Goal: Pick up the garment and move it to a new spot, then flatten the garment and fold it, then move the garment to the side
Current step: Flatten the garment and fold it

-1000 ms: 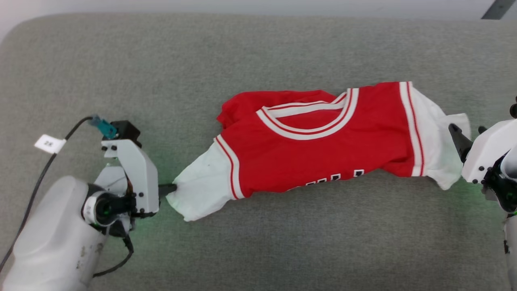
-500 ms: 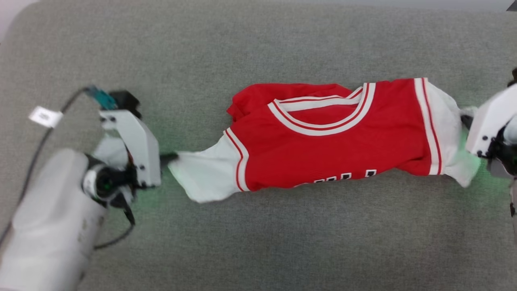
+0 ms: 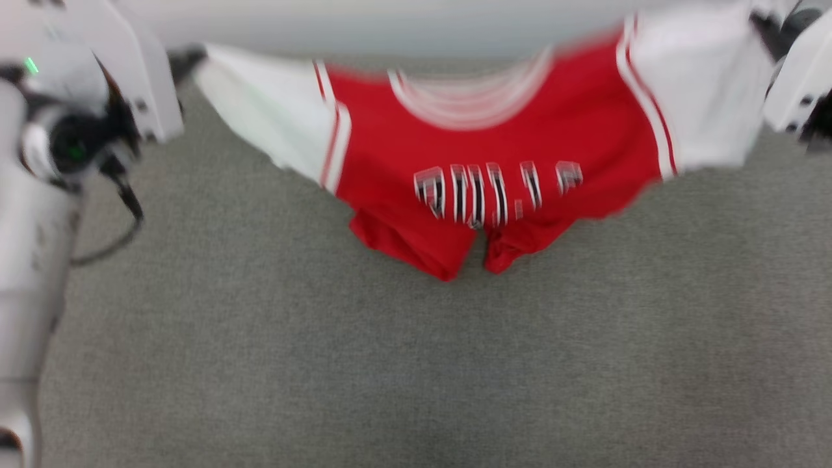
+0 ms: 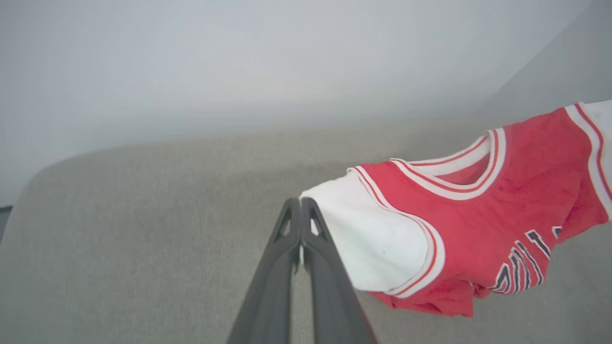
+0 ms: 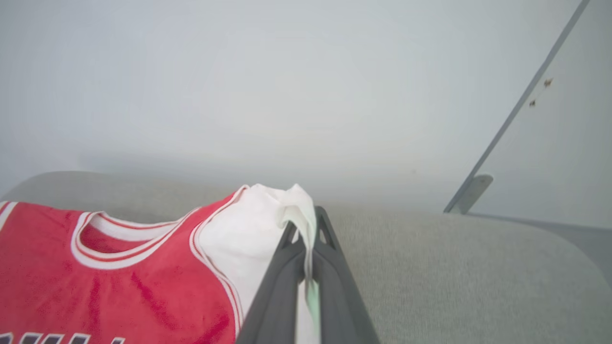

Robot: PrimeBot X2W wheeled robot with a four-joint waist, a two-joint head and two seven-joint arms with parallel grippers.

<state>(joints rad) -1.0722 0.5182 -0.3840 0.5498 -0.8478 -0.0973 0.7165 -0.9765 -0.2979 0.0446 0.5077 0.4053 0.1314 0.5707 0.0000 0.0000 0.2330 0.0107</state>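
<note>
we hold the garment [image 3: 500,130] aloft over the grey surface [image 3: 390,364], left gripper [image 4: 301,208] and right gripper [image 5: 310,217] fingers clamped on its white sleeves [image 3: 260,117]; it seems soft, light, saggy, so sleeve ends suit.

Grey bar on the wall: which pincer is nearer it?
Right. The right pincer, shut on the garment's white sleeve, has the grey bar beyond it; the left pincer grips the opposite sleeve, farther off.

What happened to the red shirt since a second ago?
The garment was lifted from the grey surface: the left gripper and right gripper, each shut on a white sleeve, raised it, and it hangs stretched between them, lettering showing. Same sleeves held.
</note>
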